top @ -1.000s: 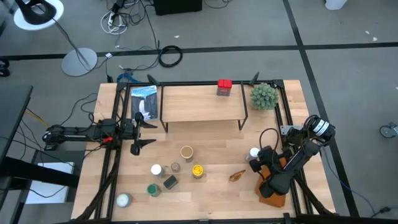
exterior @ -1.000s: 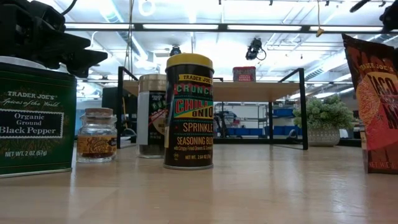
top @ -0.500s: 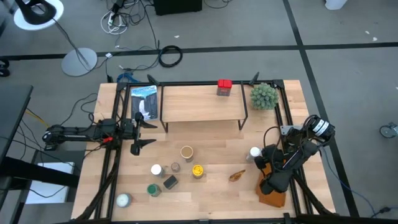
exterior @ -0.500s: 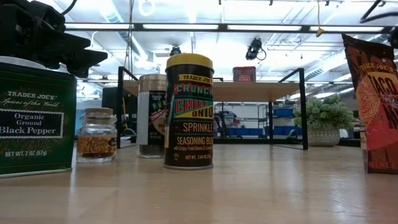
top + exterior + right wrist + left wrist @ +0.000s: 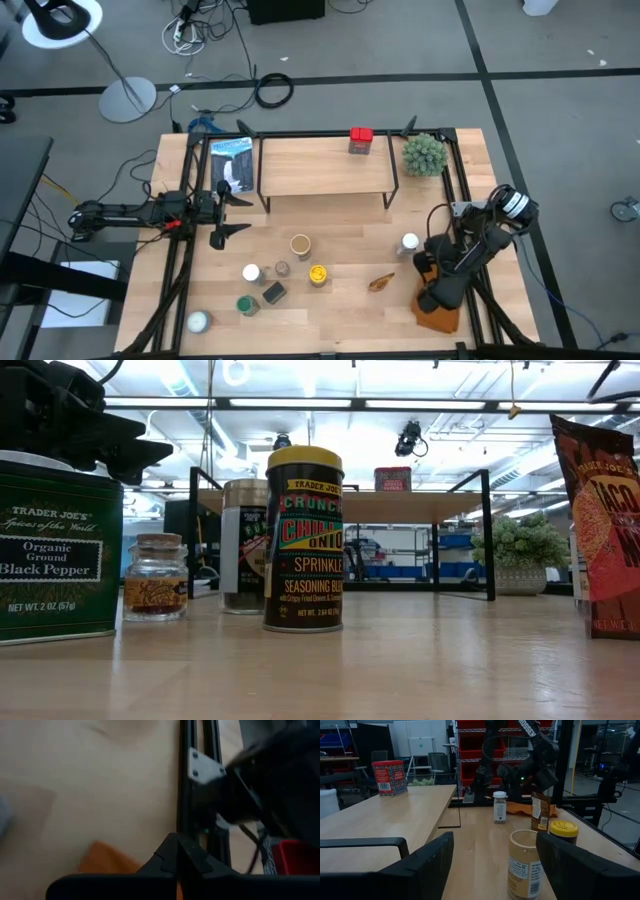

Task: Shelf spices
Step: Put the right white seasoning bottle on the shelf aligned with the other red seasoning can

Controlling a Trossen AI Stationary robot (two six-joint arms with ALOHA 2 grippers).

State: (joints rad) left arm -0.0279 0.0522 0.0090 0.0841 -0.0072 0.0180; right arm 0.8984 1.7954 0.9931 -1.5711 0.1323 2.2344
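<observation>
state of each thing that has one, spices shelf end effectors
left end effector: open, empty
right end effector: shut, empty
red tin: upright on shelf
white-capped jar: upright on table
chili onion jar: upright, lid on
cork-topped jar: upright, stoppered

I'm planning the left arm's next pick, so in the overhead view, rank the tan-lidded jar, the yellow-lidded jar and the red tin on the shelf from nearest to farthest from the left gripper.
From the left gripper, open at the table's left side:
1. Tan-lidded jar, mid-table, below the shelf.
2. Yellow-lidded jar, just beyond it, nearer the front edge.
3. Red tin, on the shelf's back right.
</observation>
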